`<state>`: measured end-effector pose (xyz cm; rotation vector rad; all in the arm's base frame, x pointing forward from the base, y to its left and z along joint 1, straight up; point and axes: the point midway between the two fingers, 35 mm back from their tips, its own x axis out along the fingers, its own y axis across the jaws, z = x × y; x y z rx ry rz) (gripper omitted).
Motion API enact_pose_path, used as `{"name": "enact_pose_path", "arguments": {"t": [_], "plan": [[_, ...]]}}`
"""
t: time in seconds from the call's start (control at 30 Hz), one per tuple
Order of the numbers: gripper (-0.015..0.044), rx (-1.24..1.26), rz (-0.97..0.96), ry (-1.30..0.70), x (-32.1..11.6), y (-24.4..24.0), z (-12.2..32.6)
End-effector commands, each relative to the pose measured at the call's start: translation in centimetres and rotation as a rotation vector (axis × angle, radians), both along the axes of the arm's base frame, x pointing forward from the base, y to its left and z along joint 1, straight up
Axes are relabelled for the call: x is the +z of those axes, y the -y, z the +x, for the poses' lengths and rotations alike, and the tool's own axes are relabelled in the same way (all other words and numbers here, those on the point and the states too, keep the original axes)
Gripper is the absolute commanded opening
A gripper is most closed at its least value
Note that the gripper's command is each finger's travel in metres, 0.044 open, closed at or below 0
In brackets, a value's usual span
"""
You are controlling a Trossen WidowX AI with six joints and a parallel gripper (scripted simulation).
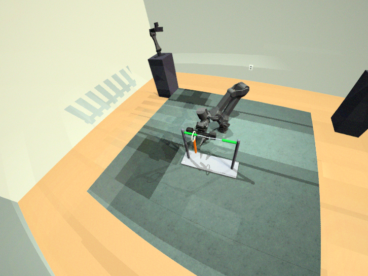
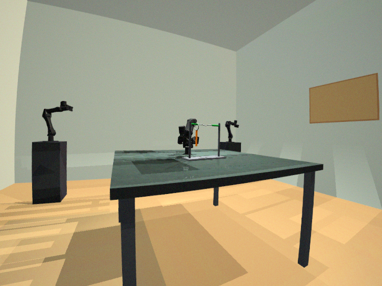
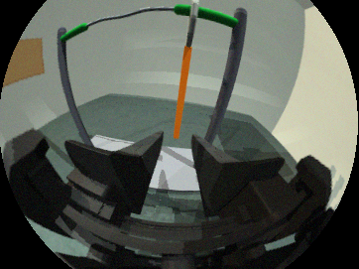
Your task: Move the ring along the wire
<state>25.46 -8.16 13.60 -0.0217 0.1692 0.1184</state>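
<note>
- Worktop [image 1: 261, 171]: white base plate [image 1: 215, 166] carries two posts.
- Tool [image 3: 176, 159]: fingers apart, gripping nothing, short of the handle.
- Orange handle [image 3: 180, 90] at tool's 12 o'clock.
- Ring [image 1: 193, 136] hangs on green wire [image 1: 190, 133], by left-hand post [image 1: 185, 143].

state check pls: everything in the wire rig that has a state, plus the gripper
Ring: hanging on the green start section, wire through it.
Orange handle: hanging down, not gripped.
Gripper: partly open, empty, short of the handle.
Far green section: unoccupied.
Grey wire: untouched.
</note>
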Motion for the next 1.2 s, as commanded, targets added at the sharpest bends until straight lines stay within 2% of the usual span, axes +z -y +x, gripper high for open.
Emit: {"name": "enact_pose_path", "arguments": {"t": [0.0,1.17], "plan": [[0.0160,-0.005,0.000,0.000,0.1,0.2,0.6],[0.0160,-0.006,0.002,0.008,-0.9,-0.7,5.8]]}}
